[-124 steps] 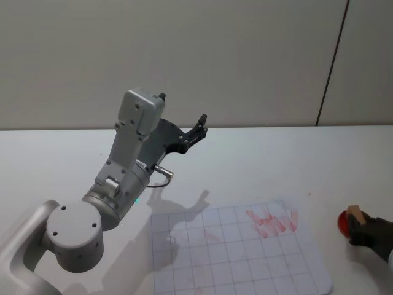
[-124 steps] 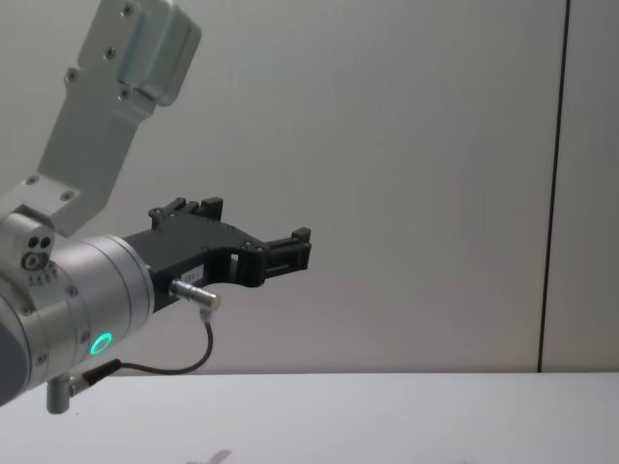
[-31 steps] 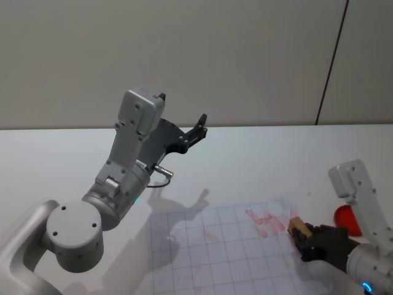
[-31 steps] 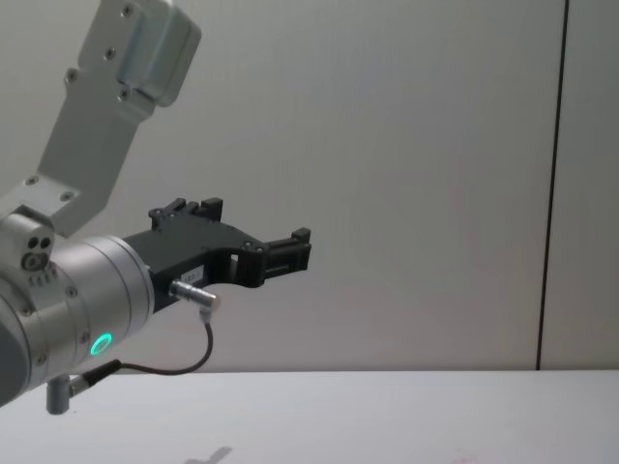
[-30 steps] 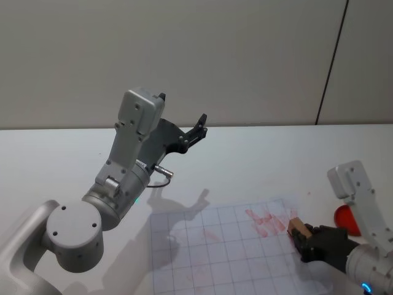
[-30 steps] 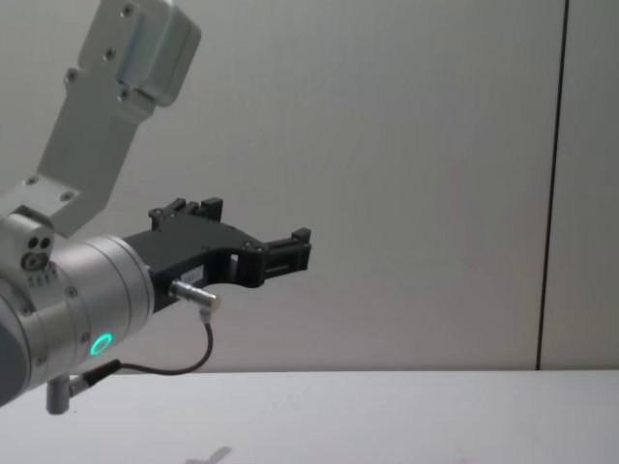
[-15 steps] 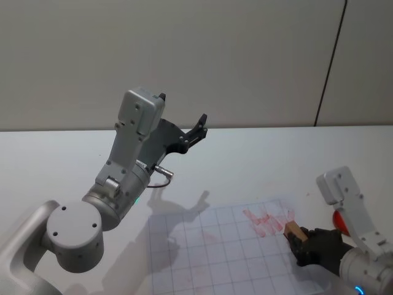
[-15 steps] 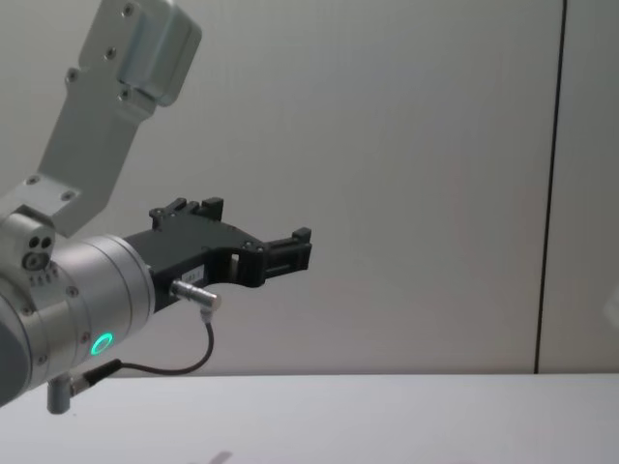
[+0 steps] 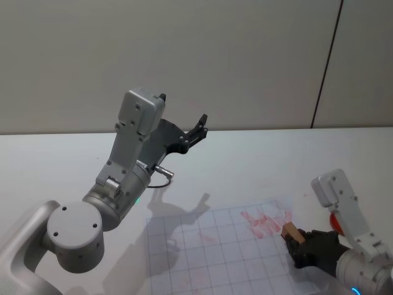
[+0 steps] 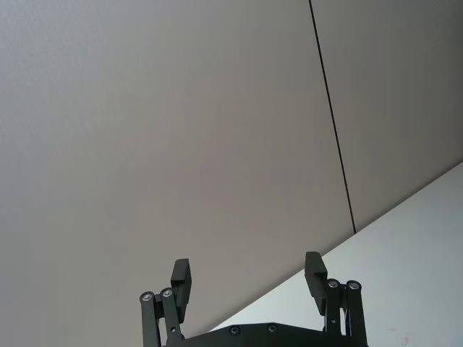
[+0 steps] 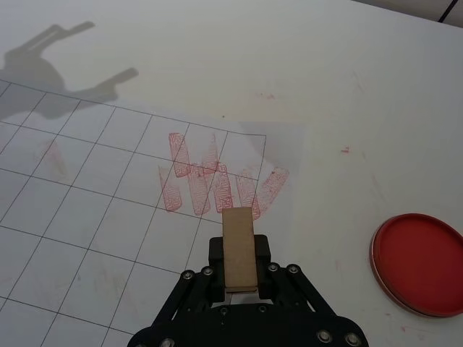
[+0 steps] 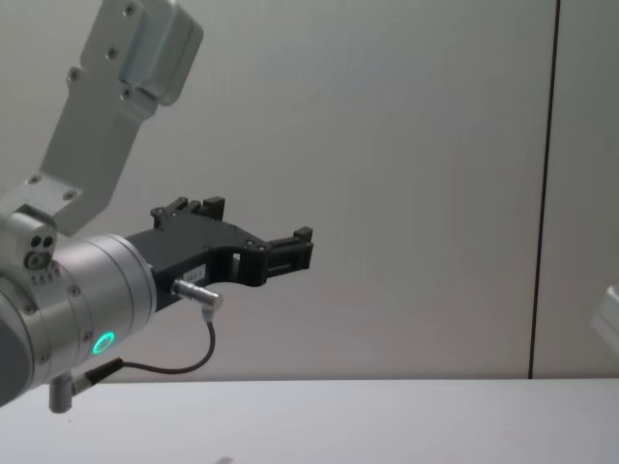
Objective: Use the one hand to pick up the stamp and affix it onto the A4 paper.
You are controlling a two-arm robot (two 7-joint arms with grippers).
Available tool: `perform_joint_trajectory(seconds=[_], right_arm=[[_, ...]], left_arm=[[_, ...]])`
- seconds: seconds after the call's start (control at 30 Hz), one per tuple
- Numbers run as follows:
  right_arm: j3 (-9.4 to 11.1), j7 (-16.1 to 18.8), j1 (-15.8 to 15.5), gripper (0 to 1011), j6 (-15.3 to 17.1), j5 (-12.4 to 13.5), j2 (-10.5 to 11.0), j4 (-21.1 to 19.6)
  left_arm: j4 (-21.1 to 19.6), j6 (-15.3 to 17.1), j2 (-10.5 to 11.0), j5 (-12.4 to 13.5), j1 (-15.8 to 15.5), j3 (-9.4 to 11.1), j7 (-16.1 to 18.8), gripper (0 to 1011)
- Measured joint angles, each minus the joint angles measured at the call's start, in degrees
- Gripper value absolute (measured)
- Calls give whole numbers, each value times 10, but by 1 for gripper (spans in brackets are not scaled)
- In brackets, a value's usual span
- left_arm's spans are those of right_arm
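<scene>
The stamp (image 9: 290,233), a small wooden block, is held in my right gripper (image 9: 297,244), which is shut on it at the right side of the A4 paper (image 9: 209,255). In the right wrist view the stamp (image 11: 239,248) sticks out from the black right gripper (image 11: 239,273) over the gridded paper (image 11: 87,217), just beside a cluster of red stamp marks (image 11: 217,184). I cannot tell whether the stamp touches the sheet. My left gripper (image 9: 183,108) is raised high above the table's left part, open and holding nothing (image 10: 247,278).
A round red ink pad (image 11: 418,263) lies on the white table to the right of the paper, partly behind my right arm (image 9: 344,206) in the head view. The raised left arm (image 12: 87,290) casts a shadow near the paper's far left corner.
My right gripper has carried the stamp from beside the ink pad leftward over the paper, and in the last second a little further left. The left arm has not moved.
</scene>
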Motion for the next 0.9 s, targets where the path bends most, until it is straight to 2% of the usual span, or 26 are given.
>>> perform_joint_trajectory(seconds=[0.37,0.73,0.9], right_arm=[[0,2,1,219,1,0,-2,3],[7,2,-3,218,-29,13,-1,-10],[18,-5,-3,218,-55,27,1,-36]], left_arm=[[0,0,0,0,0,0,0,1001],[0,0,0,0,0,0,0,1001],[0,0,0,0,0,0,0,1001]])
